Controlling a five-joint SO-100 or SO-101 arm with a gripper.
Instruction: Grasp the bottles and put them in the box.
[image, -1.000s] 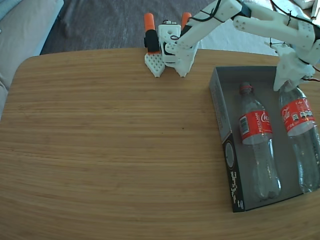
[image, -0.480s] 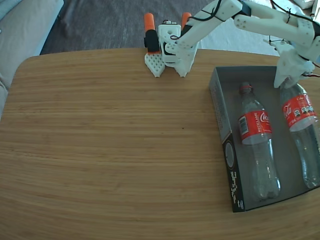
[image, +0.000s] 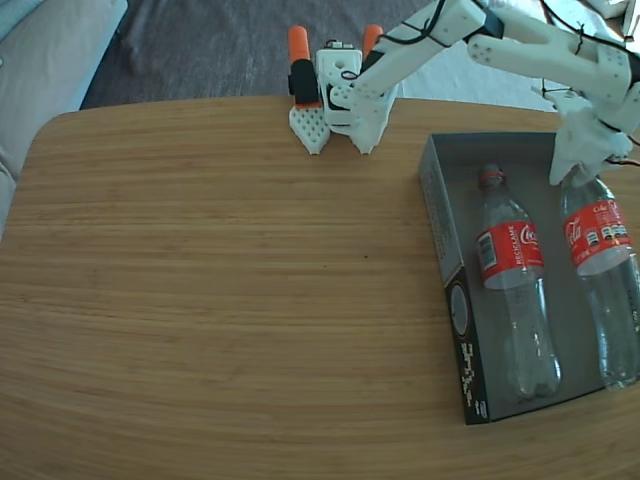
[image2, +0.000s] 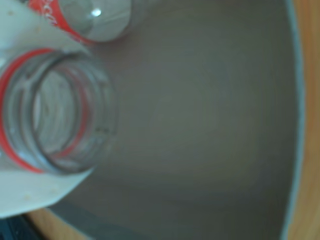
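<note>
Right-hand bottle and gripper, slightly shifted within the box.

white arm stretched right, gripper pointing down, fingers closed

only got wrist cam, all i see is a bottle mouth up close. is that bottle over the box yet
Observer: Yes. In the fixed view the right bottle lies over the grey floor of the box, its neck at the fingers. The box's right wall is mostly out of sight.
Operator: and that red label at the top of my view, where's that bottle
Observer: That is the left bottle, lying flat in the box beside the right one, apart from it, its neck towards the far wall.
</note>
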